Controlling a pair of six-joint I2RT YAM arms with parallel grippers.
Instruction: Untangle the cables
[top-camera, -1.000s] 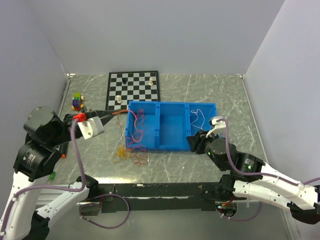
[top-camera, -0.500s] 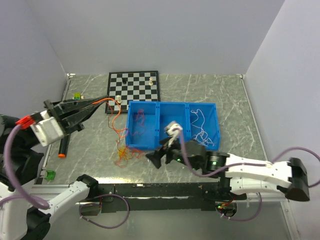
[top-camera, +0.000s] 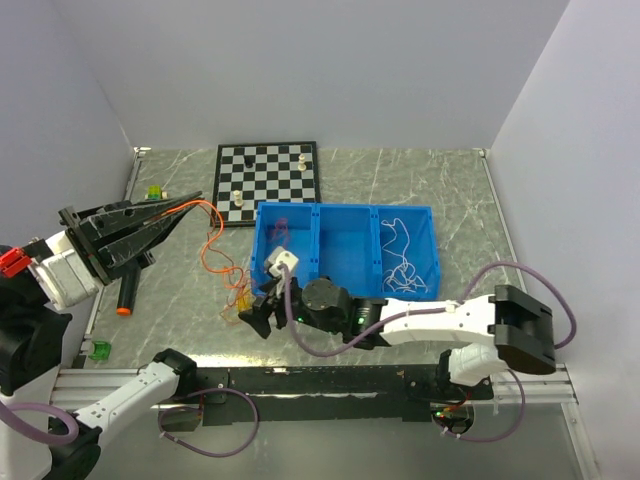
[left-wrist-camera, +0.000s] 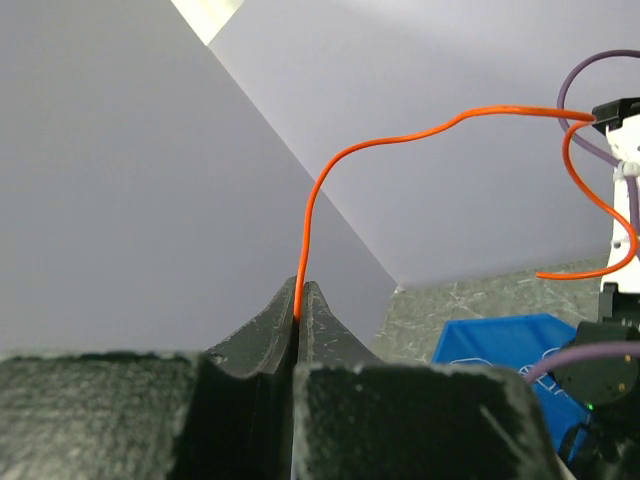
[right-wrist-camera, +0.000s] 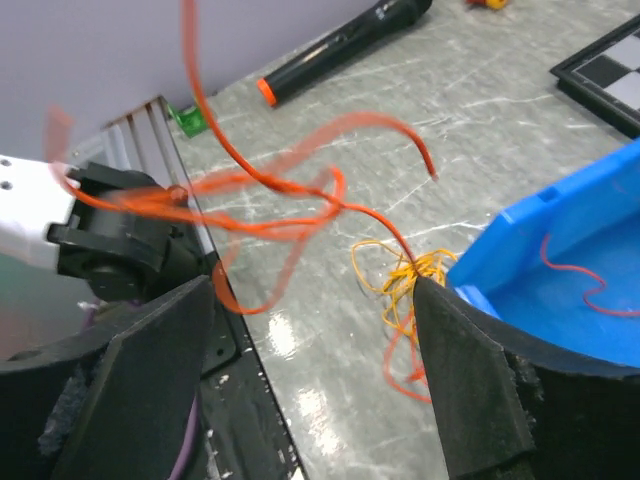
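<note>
My left gripper is raised to the left of the blue bin and shut on an orange cable. In the left wrist view the orange cable rises from between the closed fingertips of the left gripper. The cable hangs down to a small yellow and orange tangle on the table at the bin's front-left corner. My right gripper is open just in front of that tangle. In the right wrist view the yellow cable lies next to the right fingertip of the open gripper. A red cable lies in the bin's left compartment and a white cable in its right one.
A chessboard with a few pieces lies behind the bin. A black marker with an orange tip and a small green object lie at the left edge. A small coloured toy sits at the far left.
My right arm has swung left from the bin's right front to the tangle at its front-left corner. My left gripper has risen and drawn back left with the orange cable.
</note>
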